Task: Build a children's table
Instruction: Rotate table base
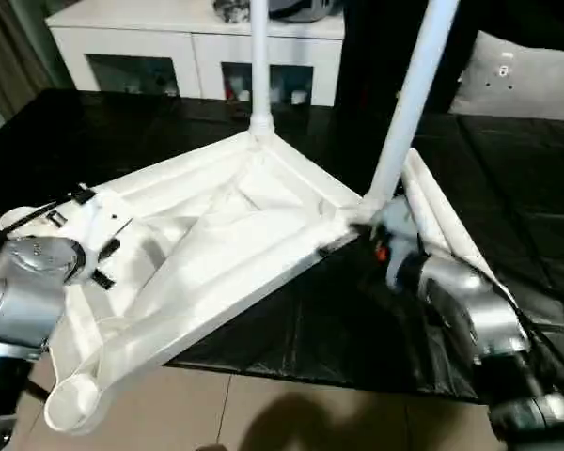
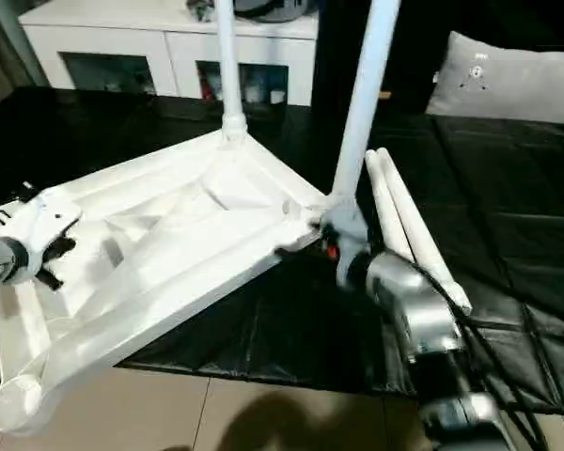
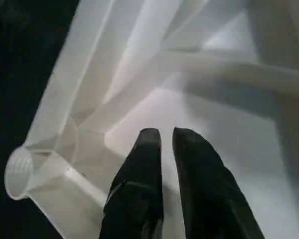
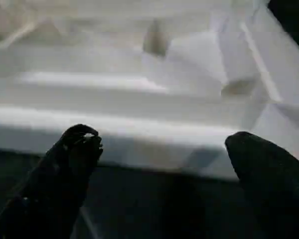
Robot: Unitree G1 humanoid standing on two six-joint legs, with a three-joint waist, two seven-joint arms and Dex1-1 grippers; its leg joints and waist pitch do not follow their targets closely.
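The white tabletop (image 1: 216, 235) lies upside down on a black surface, its ribbed underside up and its near corner hanging over the front edge. Two white legs stand upright in sockets: one at the far corner (image 1: 259, 56), one at the right corner (image 1: 409, 103). Two loose legs (image 1: 442, 216) lie beside that right corner. An empty round socket (image 1: 70, 399) shows at the near left corner. My left gripper (image 3: 167, 134) hovers over the ribs near that socket (image 3: 17, 172), fingers nearly together with nothing between them. My right gripper (image 4: 162, 142) stands wide open against the tabletop's edge by the right corner.
A white cabinet with glass doors (image 1: 197, 38) stands behind the black surface (image 1: 508, 188). A grey cushion (image 1: 526, 80) rests at the back right. Tiled floor (image 1: 291, 413) shows below the front edge.
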